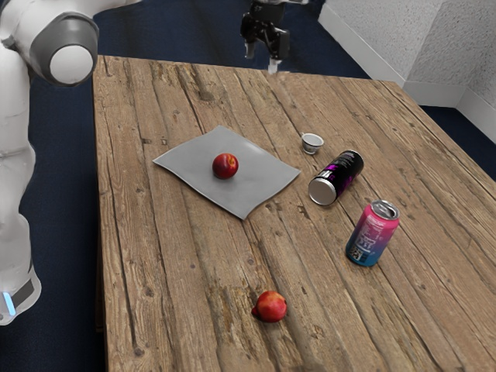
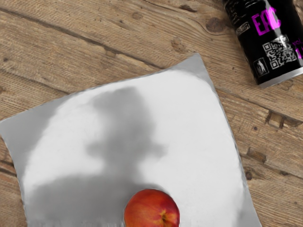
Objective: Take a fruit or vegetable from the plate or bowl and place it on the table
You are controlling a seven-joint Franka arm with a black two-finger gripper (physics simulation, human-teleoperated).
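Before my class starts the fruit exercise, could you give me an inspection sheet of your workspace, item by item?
Surface: brown wooden plank table, visibly grooved.
Job's things: shiny round red fruit on the thin grey square plate; second red fruit already on the table.
Clutter: black cylindrical can on its side, pink-and-blue can upright, small white round bowl.
Gripper: black, raised, fingers apart, nothing held.
Cables: nothing seen.
Surroundings: dark blue floor, pale grey walls.

Above the grey plate [image 1: 258, 177] there is free passage; toward the exterior view's right, the black can [image 1: 338, 177] and small cup [image 1: 312, 145] obstruct low movement.
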